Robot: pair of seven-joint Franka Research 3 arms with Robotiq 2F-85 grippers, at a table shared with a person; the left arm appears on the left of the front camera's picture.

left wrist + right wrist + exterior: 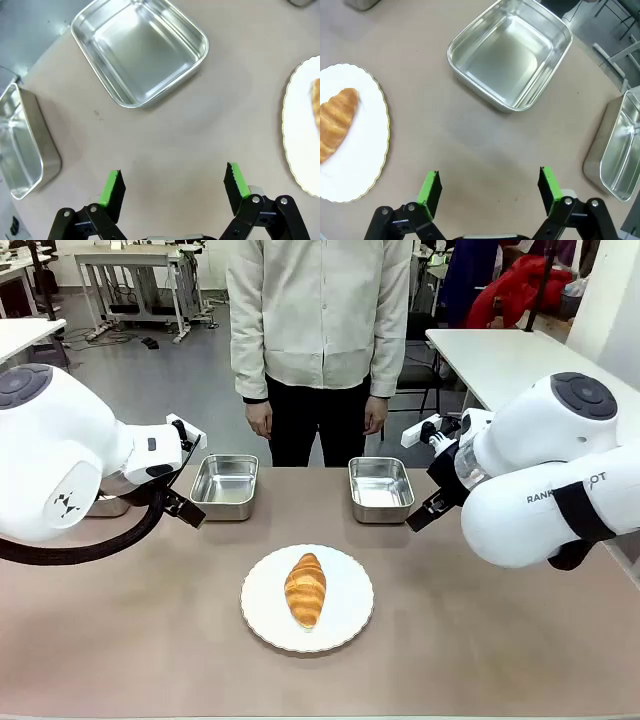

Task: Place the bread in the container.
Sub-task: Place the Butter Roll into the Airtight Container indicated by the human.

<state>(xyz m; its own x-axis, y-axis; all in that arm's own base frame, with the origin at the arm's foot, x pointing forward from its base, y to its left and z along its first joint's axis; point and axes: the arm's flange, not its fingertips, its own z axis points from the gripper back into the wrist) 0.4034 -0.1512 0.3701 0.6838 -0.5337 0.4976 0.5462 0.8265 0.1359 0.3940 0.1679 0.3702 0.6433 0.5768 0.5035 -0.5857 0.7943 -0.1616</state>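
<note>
While the left gripper [172, 182] and right gripper [490, 184] gape, the bread [305, 589] lies between them.

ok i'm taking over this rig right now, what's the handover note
Both open and empty: left end effector and right end effector, each over bare table.
The croissant lies on the white plate, in the middle on the robot's side.
Beyond it sit four empty steel trays: two on the left and two on the right.
Done: nothing yet.
Left: grasp the croissant and set it in a tray.
</note>
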